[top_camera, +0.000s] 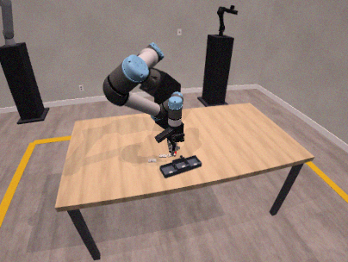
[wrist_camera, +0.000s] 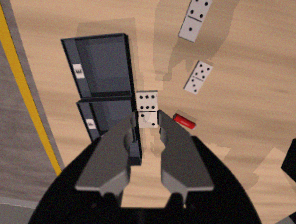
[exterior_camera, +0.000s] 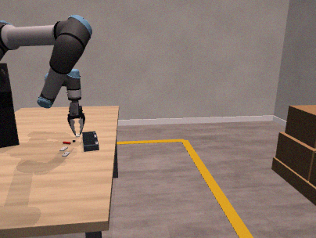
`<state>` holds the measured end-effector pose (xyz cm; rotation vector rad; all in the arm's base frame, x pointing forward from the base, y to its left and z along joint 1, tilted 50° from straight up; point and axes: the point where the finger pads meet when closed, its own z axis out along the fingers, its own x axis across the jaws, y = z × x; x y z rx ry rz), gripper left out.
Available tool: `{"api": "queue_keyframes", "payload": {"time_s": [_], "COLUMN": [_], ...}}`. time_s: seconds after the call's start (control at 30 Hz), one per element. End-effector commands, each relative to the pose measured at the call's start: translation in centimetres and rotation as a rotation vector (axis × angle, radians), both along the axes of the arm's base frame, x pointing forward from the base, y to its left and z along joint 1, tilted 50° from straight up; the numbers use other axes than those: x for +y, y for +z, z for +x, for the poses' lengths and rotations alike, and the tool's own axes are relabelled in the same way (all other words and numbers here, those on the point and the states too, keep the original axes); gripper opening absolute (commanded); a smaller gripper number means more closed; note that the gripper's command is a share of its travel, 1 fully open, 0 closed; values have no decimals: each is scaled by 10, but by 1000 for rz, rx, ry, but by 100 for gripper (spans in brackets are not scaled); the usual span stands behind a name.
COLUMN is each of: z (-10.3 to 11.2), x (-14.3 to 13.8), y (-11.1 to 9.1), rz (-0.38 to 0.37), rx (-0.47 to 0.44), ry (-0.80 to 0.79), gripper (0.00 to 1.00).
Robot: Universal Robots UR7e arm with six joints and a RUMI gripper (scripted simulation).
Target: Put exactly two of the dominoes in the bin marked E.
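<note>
My gripper (wrist_camera: 147, 111) (top_camera: 174, 150) (exterior_camera: 77, 132) is shut on a white domino (wrist_camera: 147, 103), gripping its lower half, and holds it a little above the table. It hangs just beside a row of dark bins (top_camera: 189, 164) (exterior_camera: 90, 142). In the wrist view the domino is level with the wall between two bins. The upper one (wrist_camera: 100, 62) carries a label that reads E and is empty. Two more dominoes (wrist_camera: 198, 77) (wrist_camera: 196, 19) lie flat on the table; they also show in the top view (top_camera: 164, 155) (top_camera: 152, 160).
A small red piece (wrist_camera: 184, 120) (exterior_camera: 67, 142) lies on the table right of my fingers. The second bin (wrist_camera: 102, 125) sits below the E bin, partly hidden by my left finger. The table edge and a yellow floor line (wrist_camera: 22, 85) run left of the bins.
</note>
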<state>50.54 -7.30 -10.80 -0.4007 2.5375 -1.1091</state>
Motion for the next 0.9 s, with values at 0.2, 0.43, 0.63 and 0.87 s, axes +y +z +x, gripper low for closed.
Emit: {"api": "queue_keyframes", "payload": {"time_s": [0.2, 0.43, 0.63, 0.87], "z": [42, 67, 68, 64], "x": [-5, -8, -8, -7], "y": [33, 52, 52, 49], "rz": [-7, -7, -7, -7], "rx": [15, 15, 15, 15], "ry": [12, 12, 12, 12], "gripper": [0, 0, 0, 0]}}
